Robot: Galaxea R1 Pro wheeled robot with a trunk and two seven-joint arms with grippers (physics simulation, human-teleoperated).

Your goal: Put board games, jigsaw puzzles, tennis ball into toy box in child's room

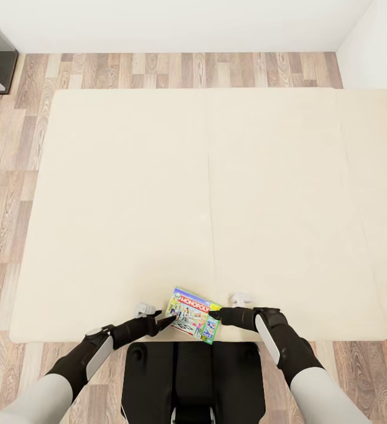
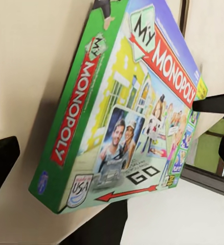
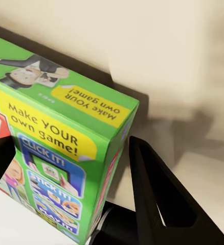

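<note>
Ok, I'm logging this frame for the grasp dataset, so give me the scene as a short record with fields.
object: Monopoly box, lying at the near edge of the bed
left gripper: at the box's left edge, fingers either side of it
right gripper: at the box's right end, fingers straddling that end
grip: contact cannot be confirmed on either side
floor: wood planks around the bed

Grey upper arms, black forearms, black base [image 1: 193,377]
</note>
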